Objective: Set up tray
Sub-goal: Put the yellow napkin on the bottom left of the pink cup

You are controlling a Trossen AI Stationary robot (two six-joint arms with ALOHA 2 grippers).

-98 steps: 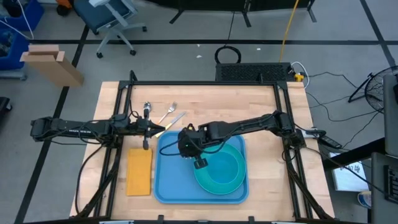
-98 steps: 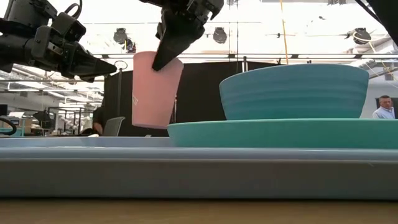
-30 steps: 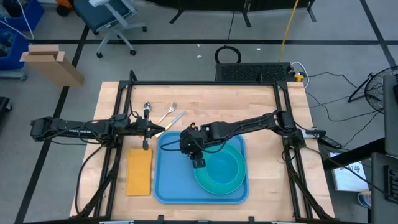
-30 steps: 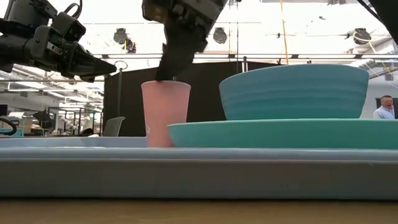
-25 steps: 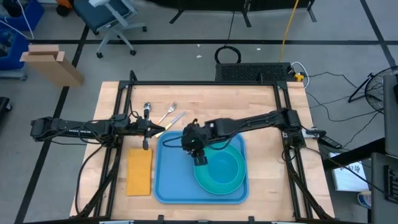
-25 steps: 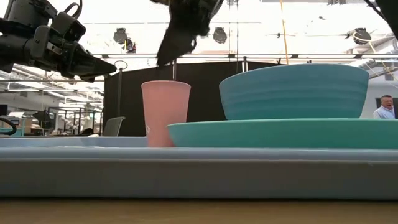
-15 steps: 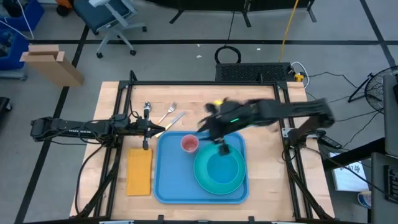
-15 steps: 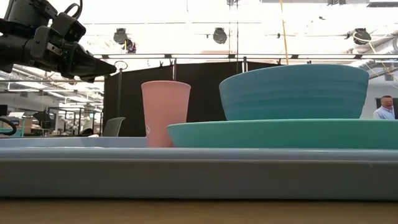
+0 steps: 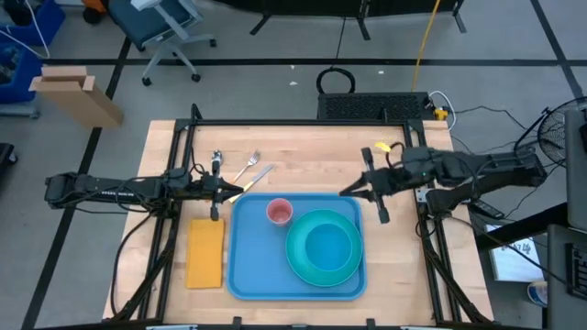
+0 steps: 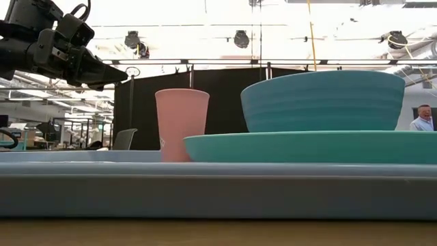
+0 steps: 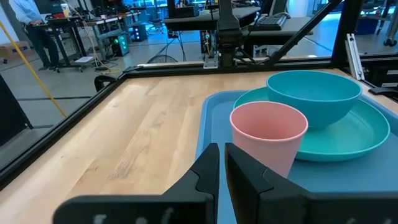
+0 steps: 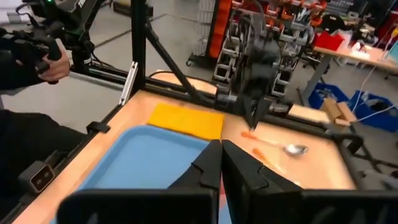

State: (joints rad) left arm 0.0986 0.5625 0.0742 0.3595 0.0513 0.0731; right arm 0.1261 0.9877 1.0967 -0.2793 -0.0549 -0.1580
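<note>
The light-blue tray (image 9: 249, 268) lies on the table's near middle. On it a pink cup (image 9: 279, 213) stands upright on its base, beside a teal bowl (image 9: 327, 247) that rests on a teal plate (image 9: 303, 272). My right gripper (image 9: 347, 192) hangs shut above the table just beyond the tray's far right corner, touching nothing. My left gripper (image 9: 237, 192) waits shut above the tray's far left corner, pointing level toward the cup (image 11: 268, 134).
A yellow-orange napkin (image 9: 205, 252) lies left of the tray. A spoon (image 9: 217, 162), fork (image 9: 249, 165) and knife (image 9: 260, 176) lie on the wood beyond the tray's far left corner. Bare wood stretches along the far side. A person (image 12: 25, 59) stands beyond the table.
My right gripper has risen from the pink cup's rim and drawn back toward the table's right edge, tipping up toward level. The cup, before held tilted just above the tray, now stands upright on it.
</note>
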